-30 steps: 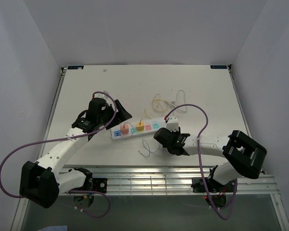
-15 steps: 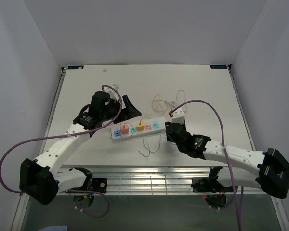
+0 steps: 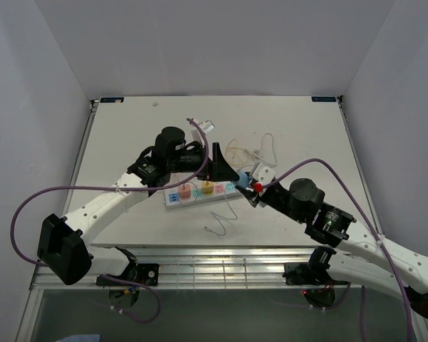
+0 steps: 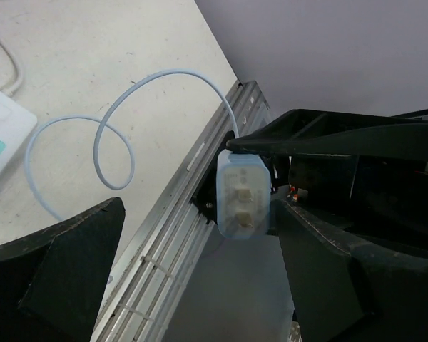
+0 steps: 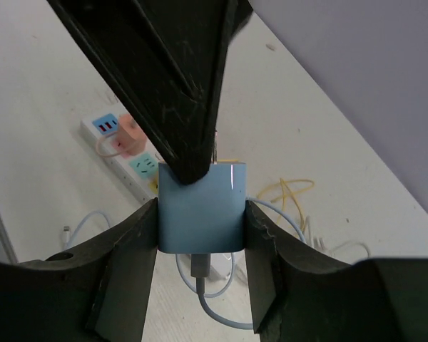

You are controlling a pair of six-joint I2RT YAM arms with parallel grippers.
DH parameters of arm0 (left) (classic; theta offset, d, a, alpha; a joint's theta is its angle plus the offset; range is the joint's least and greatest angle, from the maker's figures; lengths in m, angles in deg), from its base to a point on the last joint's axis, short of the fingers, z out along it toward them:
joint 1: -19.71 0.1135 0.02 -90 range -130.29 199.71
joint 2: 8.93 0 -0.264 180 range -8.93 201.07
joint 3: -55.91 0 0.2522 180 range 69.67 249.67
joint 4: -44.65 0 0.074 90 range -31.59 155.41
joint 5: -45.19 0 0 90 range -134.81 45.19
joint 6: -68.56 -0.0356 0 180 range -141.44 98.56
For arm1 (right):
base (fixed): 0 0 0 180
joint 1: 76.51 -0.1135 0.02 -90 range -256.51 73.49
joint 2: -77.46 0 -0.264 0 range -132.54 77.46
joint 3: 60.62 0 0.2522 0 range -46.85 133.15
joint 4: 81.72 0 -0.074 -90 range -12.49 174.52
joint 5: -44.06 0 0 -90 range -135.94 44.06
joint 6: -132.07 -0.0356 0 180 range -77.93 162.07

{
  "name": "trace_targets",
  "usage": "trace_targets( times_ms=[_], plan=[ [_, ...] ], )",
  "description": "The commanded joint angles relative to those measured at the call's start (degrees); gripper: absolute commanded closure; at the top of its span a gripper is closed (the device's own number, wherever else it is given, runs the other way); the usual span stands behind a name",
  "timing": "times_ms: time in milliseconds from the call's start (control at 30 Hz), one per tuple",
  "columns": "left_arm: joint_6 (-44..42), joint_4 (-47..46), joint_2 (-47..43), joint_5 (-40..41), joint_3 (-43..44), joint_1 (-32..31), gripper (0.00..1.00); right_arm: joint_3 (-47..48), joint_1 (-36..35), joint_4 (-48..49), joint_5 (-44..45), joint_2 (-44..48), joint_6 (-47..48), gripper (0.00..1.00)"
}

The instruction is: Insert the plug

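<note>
Your right gripper (image 5: 200,246) clamps a smooth, boxy blue plug (image 5: 200,210) mid-frame, your left gripper (image 3: 225,165) spread open, its matte black wedge finger touching the plug's top.

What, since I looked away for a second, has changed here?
The left gripper swung right, from left of the strip to above its right end, open beside the plug. The right arm swung its elbow out to the near right. The right gripper, shut on the plug, rose well up, above the strip's right end. The strip stayed put.
</note>
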Motion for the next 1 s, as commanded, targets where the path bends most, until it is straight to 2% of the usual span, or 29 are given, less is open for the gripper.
trace_targets(
  times_ms=[0, 133, 200, 233, 267, 367, 500, 567, 633, 767, 833, 867, 900, 967],
  plan=[
    [-0.36, -4.41, -0.43, -4.79, 0.09, -1.3, 0.02, 1.36, 0.08, 4.54, -11.08, 0.79, 6.27, 0.9],
    [1.57, -7.57, -0.43, -6.38, -0.87, -2.62, 0.02, 1.8, -0.01, 3.75, -13.47, -0.61, 6.55, 0.91],
    [1.93, -8.46, -0.78, -6.47, -1.93, -3.41, 0.07, 1.97, 0.08, 4.01, -13.74, -1.14, 6.72, 0.91],
    [2.19, -8.81, -1.13, -6.12, -2.1, -3.5, 0.14, 1.97, 0.08, 4.53, -13.74, -1.14, 6.72, 0.91],
    [2.28, -8.73, -1.39, -5.68, -2.54, -3.5, 0.34, 1.97, -0.01, 4.63, -13.74, -1.14, 6.81, 0.91],
    [2.45, -8.72, -1.92, -4.89, -3.24, -3.68, 0.65, 2.06, 0.08, 4.8, -13.3, -0.97, 6.81, 0.91],
    [2.46, -8.99, -2.54, -5.85, -3.51, -4.03, 0.85, 2.24, 0.08, 4.36, -11.55, -1.06, 7.25, 0.91],
    [2.54, -9.43, -2.8, -6.9, -3.69, -4.21, 0.89, 2.5, 0.17, 4.36, -11.02, -1.23, 7.25, 0.91],
    [2.81, -9.69, -2.98, -7.96, -3.86, -4.29, 1.0, 2.59, 0.17, 4.63, -10.05, -1.23, 7.25, 0.91],
    [3.33, -9.69, -3.59, -7.79, -4.3, -4.38, 1.0, 2.94, 0.26, 4.63, -6.98, -1.23, 7.42, 0.89],
    [4.03, -9.69, -3.94, -6.65, -4.91, -4.38, 1.0, 2.85, 0.26, 4.71, -5.4, -1.41, 7.08, 0.8],
    [4.21, -9.69, -4.38, -4.82, -5.09, -4.38, 1.0, 2.94, 0.26, 4.72, -4.87, -1.49, 6.55, 0.7],
    [4.65, -9.69, -4.65, -3.23, -5.27, -4.38, 1.0, 2.94, 0.26, 4.8, -4.69, -1.58, 6.02, 0.37],
    [5.18, -9.17, -5.26, -0.16, -5.36, -4.38, 1.0, 3.38, 0.26, 4.45, -4.08, -2.02, 2.78, 0.17]
  ],
)
